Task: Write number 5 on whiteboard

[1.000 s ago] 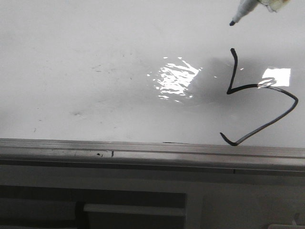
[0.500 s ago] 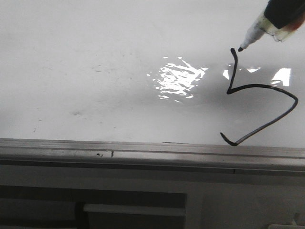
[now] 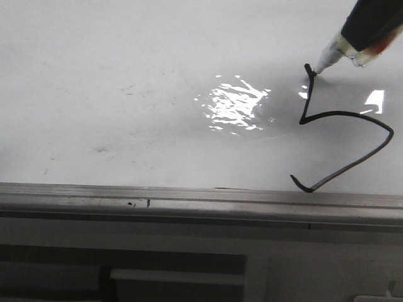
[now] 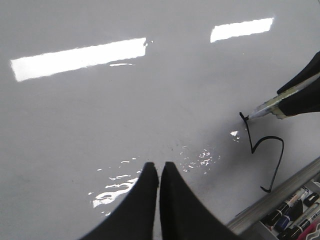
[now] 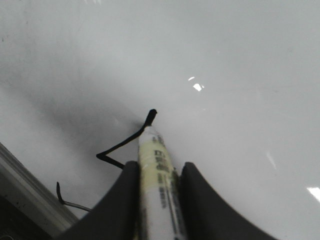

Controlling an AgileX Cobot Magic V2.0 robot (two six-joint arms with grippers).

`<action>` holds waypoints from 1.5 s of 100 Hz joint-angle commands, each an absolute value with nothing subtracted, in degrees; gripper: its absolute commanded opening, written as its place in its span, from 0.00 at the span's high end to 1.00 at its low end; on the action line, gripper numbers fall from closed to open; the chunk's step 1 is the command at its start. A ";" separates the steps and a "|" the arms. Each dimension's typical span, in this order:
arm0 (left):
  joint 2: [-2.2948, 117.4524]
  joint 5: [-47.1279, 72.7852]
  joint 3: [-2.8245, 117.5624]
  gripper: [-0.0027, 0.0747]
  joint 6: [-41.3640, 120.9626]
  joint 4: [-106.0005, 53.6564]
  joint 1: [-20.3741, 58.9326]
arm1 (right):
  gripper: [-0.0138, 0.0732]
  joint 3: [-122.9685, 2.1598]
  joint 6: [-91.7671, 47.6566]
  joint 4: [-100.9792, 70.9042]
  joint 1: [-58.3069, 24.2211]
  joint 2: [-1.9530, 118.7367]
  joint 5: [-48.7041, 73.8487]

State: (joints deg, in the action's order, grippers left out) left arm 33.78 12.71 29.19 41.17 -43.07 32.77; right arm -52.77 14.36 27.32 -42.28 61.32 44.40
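The large glossy white whiteboard [image 3: 126,82] fills most of the front view, with bright glare near its middle, a few faint dark smudges on its left half and a grey metal edge rail [image 3: 189,198] along its near side. Toward the board's right side stands the thin, angular black hand-drawn number 5 [image 3: 343,148] – so far only an upright stroke, a sharp kink, a curved belly and a hooked tail that ends just above the rail. No top bar shows on it yet.

The right end effector [image 5: 159,192] has its two black fingers [image 5: 120,200] closed against the sides of a pale, yellowish-white marker pen with printed lettering [image 5: 157,185]. The pen slants down to the board, and its tip sits at the very top of the digit's upright stroke – it looks to be touching the surface there, with a soft grey shadow spread beneath it.

The left end effector [image 4: 159,175] hangs over a bare part of the board, well to the left of the digit. Its black fingertips [image 4: 148,176] are pressed together with nothing between them.

In the left wrist view, beyond the rail, several marker pens with dark and blue caps [image 4: 295,220] lie side by side in a tray.
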 commanded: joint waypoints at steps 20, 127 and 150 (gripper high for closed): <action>33.79 9.76 30.84 0.99 40.71 -44.29 32.77 | 0.89 -53.02 14.95 27.84 -41.12 61.05 39.45; 35.94 20.07 34.11 0.64 44.36 -44.29 32.77 | 0.89 -55.20 2.64 17.80 -44.46 49.38 32.94; 45.36 34.93 42.35 0.38 58.50 -47.50 33.28 | 0.92 -55.20 -2.90 17.80 -55.85 56.23 32.82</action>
